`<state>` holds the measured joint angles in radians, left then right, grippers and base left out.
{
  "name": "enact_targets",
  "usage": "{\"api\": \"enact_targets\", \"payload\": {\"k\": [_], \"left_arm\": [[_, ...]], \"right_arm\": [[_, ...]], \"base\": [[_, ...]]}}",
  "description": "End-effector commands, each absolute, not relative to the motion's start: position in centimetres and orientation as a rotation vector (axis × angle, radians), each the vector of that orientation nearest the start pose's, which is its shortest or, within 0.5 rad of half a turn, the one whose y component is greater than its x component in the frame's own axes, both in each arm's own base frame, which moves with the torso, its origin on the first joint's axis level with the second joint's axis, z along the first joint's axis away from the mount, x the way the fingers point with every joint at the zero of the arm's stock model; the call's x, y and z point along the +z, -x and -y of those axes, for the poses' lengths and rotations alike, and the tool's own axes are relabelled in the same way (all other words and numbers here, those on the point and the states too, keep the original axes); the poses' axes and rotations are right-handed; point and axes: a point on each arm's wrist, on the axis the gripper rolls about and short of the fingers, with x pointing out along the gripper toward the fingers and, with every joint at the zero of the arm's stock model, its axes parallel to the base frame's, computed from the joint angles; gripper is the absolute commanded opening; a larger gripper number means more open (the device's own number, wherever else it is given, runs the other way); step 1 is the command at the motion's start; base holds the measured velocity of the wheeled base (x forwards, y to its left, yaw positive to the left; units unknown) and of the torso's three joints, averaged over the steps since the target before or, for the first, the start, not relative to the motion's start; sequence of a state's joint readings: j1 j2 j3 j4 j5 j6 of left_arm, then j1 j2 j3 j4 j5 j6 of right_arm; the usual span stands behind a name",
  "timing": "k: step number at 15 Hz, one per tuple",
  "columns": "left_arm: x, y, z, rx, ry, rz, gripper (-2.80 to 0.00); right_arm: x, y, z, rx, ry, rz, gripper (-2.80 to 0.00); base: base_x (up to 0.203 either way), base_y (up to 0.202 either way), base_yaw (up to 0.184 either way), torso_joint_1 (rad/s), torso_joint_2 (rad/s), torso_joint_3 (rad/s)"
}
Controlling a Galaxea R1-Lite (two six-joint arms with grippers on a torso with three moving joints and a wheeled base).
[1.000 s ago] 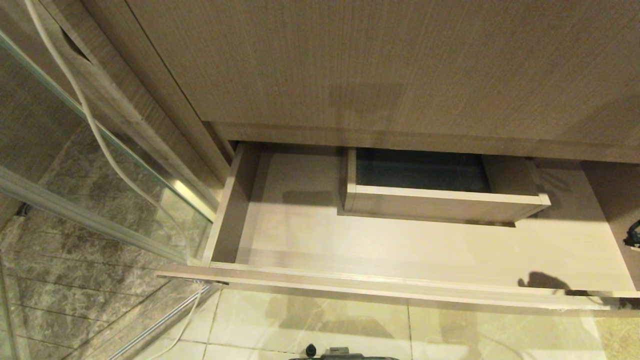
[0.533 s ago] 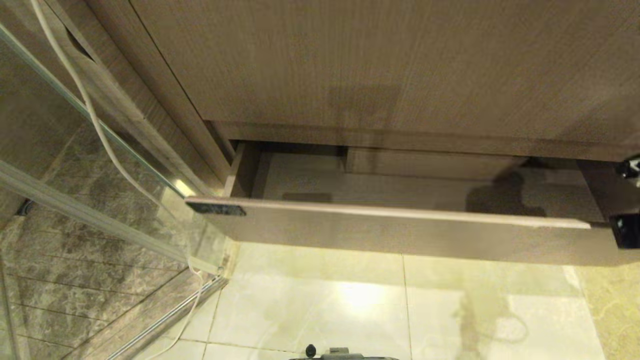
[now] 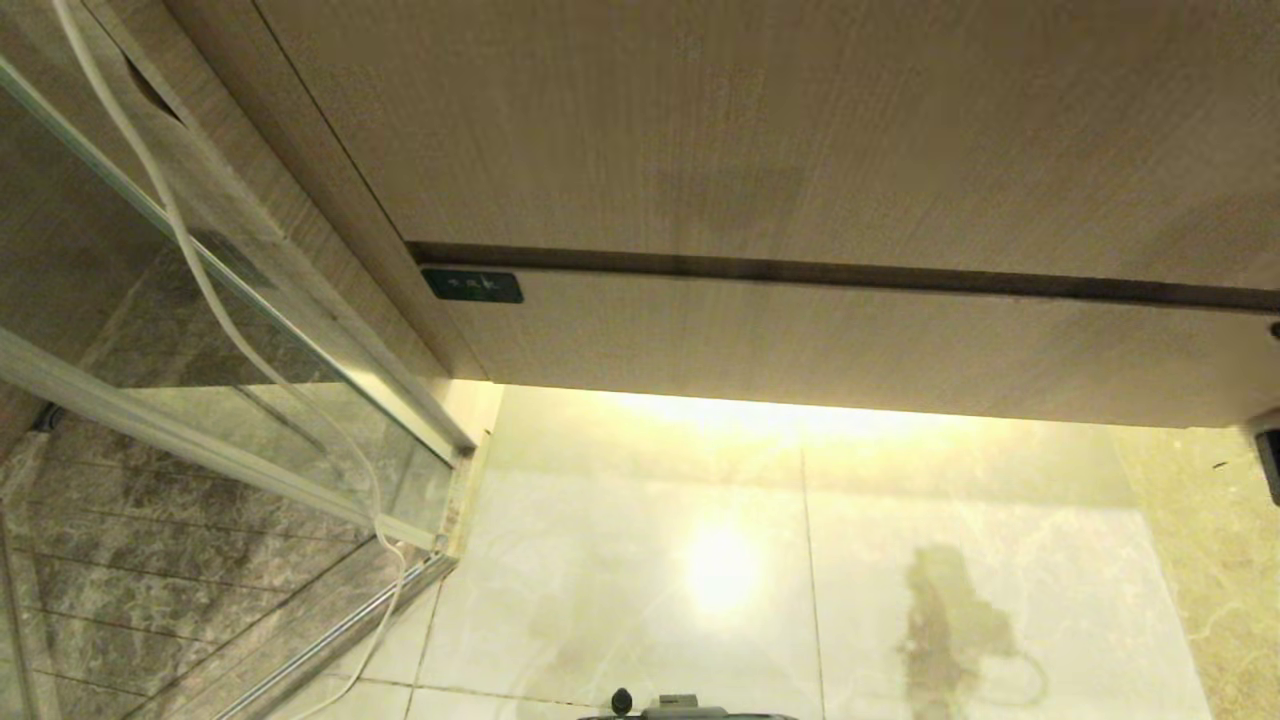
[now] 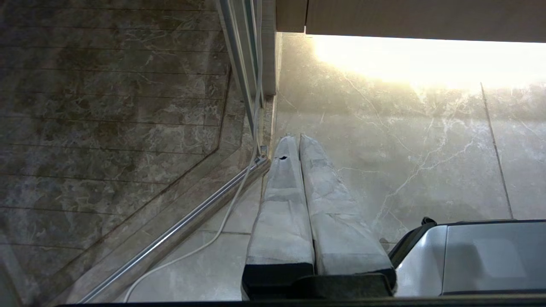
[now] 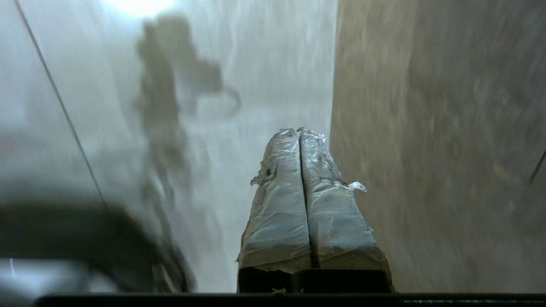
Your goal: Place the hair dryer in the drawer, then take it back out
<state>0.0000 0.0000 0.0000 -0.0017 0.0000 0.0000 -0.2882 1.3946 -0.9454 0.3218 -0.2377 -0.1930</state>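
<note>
1. Sitting flush with the cabinet face, the drawer (image 3: 850, 340) is fully closed; only its light wood-grain front shows, so nothing of its inside can be seen.
2. At the left end of that front is a small black label (image 3: 472, 286), and right above the drawer, across a thin dark gap, rises the taller wood-grain panel (image 3: 760, 130).
3. No hair dryer body shows in any view. A white cord (image 3: 200, 270) hangs down well left of the drawer, running along the glass shower partition (image 3: 230, 420) and reaching the floor by its metal rail; whether it belongs to the dryer cannot be told.
4. Below the drawer lies the pale marble floor tile (image 3: 650, 600), brightly lit just under the drawer's lower edge.
5. The right gripper (image 5: 300, 131) is just beside the drawer front near its right end, with its wrapped fingers (image 5: 277, 204) pressed together and nothing between them. In the head view only a dark sliver of it shows at the drawer's right end. Whether it touches the wood cannot be told.
6. The left gripper (image 4: 296, 137) hangs low over the floor, below and left of the drawer, near the partition's rail. Its fingers (image 4: 281, 200) are pressed together and empty, and part of the robot's grey base (image 4: 469, 256) sits beside it.
</note>
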Motion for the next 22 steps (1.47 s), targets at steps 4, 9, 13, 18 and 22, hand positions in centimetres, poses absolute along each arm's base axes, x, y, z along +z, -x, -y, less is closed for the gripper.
{"api": "enact_targets", "payload": {"k": [4,9,13,18,22], "left_arm": [[7.5,2.3,0.0,0.0,0.0,0.0,-2.8],[7.5,2.3,0.0,0.0,0.0,0.001,-2.8],[7.5,2.3,0.0,0.0,0.0,0.002,-2.8],[7.6,2.3,0.0,0.0,0.0,0.002,-2.8],[7.5,2.3,0.0,0.0,0.0,0.001,-2.8]], "right_arm": [[20.5,-13.7,4.2,-0.373,0.193,-0.897,-2.8],[18.6,-9.9,2.5,-0.294,0.205,-0.872,-2.8],[16.9,-4.5,0.8,-0.109,0.155,-0.693,-2.8],[11.4,0.0,0.0,0.05,0.111,-0.378,-2.8],[8.8,2.5,0.1,-0.014,0.072,-0.011,-2.8]], "base": [[0.0,0.0,0.0,0.0,0.0,0.0],[0.0,0.0,0.0,0.0,0.0,0.0],[0.0,0.0,0.0,0.0,0.0,0.0],[0.0,0.0,0.0,0.0,0.0,0.0],[0.0,0.0,0.0,0.0,0.0,0.0]]}}
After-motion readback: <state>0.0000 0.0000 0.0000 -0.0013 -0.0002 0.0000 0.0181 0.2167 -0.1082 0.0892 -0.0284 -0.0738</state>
